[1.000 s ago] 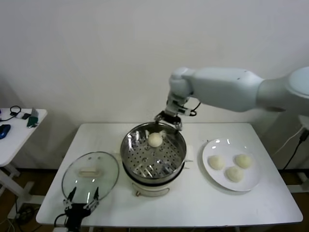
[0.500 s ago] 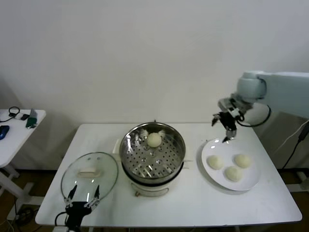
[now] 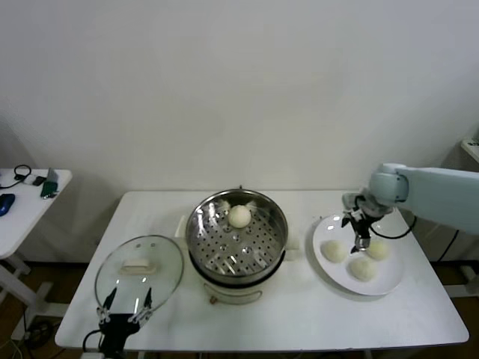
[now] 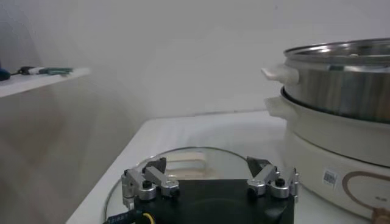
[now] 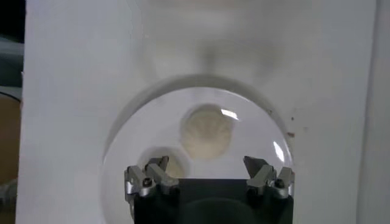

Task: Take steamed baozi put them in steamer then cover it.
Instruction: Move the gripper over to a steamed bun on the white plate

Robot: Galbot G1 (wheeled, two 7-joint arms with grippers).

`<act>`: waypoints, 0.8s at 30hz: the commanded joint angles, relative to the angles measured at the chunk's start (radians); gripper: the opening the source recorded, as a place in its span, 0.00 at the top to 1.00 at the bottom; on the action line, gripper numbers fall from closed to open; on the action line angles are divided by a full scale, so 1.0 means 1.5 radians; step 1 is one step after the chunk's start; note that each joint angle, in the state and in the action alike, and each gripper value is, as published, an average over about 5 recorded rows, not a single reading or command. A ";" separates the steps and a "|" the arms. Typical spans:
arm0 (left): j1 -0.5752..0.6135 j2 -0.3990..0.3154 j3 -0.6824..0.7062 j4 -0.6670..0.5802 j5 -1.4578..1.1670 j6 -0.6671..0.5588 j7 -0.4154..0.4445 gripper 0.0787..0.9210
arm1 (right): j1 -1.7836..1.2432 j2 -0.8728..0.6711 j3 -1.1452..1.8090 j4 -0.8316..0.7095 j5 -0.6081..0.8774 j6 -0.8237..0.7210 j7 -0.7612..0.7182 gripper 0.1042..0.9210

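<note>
The steel steamer (image 3: pixel 236 247) stands at the table's middle with one baozi (image 3: pixel 239 216) on its perforated floor. Three more baozi (image 3: pixel 333 250) (image 3: pixel 377 250) (image 3: pixel 362 268) lie on a white plate (image 3: pixel 389 283) to the right. My right gripper (image 3: pixel 360 238) hangs open just above that plate, between the two farther buns. In the right wrist view one baozi (image 5: pixel 207 131) lies ahead of the open right gripper (image 5: pixel 206 163), and another (image 5: pixel 175 168) peeks out beside one finger. The glass cover (image 3: pixel 139 271) lies at front left, with my open left gripper (image 3: pixel 124 313) at its near edge.
In the left wrist view the cover (image 4: pixel 183 163) lies flat ahead of the left gripper (image 4: pixel 206 165), and the steamer's wall (image 4: pixel 341 85) and white base rise beside it. A small side table (image 3: pixel 22 202) with cables stands far left.
My right arm swung from above the steamer over to the right and came down over the plate, empty. One baozi stays in the steamer. The left arm kept still.
</note>
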 commanded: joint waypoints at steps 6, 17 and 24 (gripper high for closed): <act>0.001 -0.002 -0.002 0.004 0.001 -0.002 -0.001 0.12 | -0.175 0.044 0.146 -0.126 -0.041 -0.011 0.004 0.12; 0.001 -0.001 0.001 0.005 0.001 -0.004 -0.001 0.12 | -0.169 0.046 0.146 -0.131 -0.051 -0.008 -0.006 0.14; 0.003 0.000 0.002 0.001 0.004 -0.002 -0.001 0.12 | -0.154 0.042 0.143 -0.124 -0.050 -0.003 -0.019 0.28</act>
